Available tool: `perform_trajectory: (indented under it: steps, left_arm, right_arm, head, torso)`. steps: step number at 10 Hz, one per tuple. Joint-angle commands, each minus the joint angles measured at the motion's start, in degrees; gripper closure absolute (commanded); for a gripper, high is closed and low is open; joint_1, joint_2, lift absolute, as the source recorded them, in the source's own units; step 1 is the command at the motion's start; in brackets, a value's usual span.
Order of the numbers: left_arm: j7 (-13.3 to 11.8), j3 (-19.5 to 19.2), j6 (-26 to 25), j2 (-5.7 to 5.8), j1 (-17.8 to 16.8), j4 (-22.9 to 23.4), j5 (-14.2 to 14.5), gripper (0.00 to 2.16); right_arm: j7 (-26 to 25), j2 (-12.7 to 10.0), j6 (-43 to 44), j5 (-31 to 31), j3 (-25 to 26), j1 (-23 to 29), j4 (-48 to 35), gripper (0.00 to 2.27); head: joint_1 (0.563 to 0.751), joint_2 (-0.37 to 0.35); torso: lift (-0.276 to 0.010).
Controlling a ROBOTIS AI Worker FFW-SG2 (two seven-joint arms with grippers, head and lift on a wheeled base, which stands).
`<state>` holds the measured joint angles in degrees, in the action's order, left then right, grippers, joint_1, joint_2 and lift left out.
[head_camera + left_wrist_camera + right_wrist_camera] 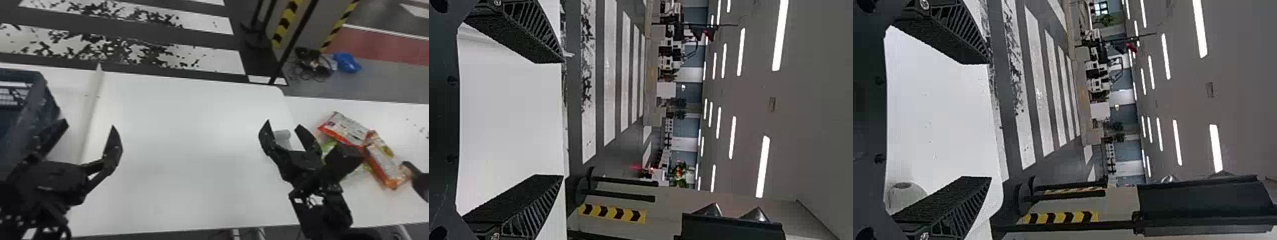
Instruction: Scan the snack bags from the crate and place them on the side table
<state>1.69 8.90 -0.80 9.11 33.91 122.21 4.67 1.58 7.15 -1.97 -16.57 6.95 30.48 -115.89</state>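
In the head view, my left gripper stands open just right of the blue crate, over the white table. My right gripper is open too, near the table's right end, left of the snack bags. Two red-and-white snack bags lie on the side table, partly over a green one. Some of the pile is hidden by black parts near my right arm. Nothing is between the fingers of my left gripper or my right gripper in the wrist views.
A small pale cylinder stands on the table by my right gripper. A raised strip runs between crate and main tabletop. Another black object juts in at the right edge. Striped posts stand on the floor beyond.
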Motion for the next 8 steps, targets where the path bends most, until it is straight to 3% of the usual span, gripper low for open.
perform_trajectory:
  steps: [1, 4, 8]
  left_arm:
    - [0.3, 0.1, 0.3, 0.04, 0.0, -0.1, 0.0, 0.04]
    - [0.6, 0.0, 0.5, -0.14, -0.2, -0.4, -0.4, 0.04]
    - [0.7, 0.0, 0.5, -0.40, -0.2, -0.7, -0.5, 0.04]
  right_arm:
    - [0.0, -1.3, 1.5, 2.7, -1.9, 1.9, -0.7, 0.05]
    - [-4.6, -1.8, 7.8, 9.6, -6.8, 2.7, 0.9, 0.06]
    - [-4.6, -1.8, 9.0, 9.6, -7.4, 3.4, 1.4, 0.06]
  head:
    - [0.695, -0.187]
    - [0.695, -0.150]
    - [0.695, -0.118]
  torso:
    - [-0.081]
    - [-0.081]
    - [-0.081]
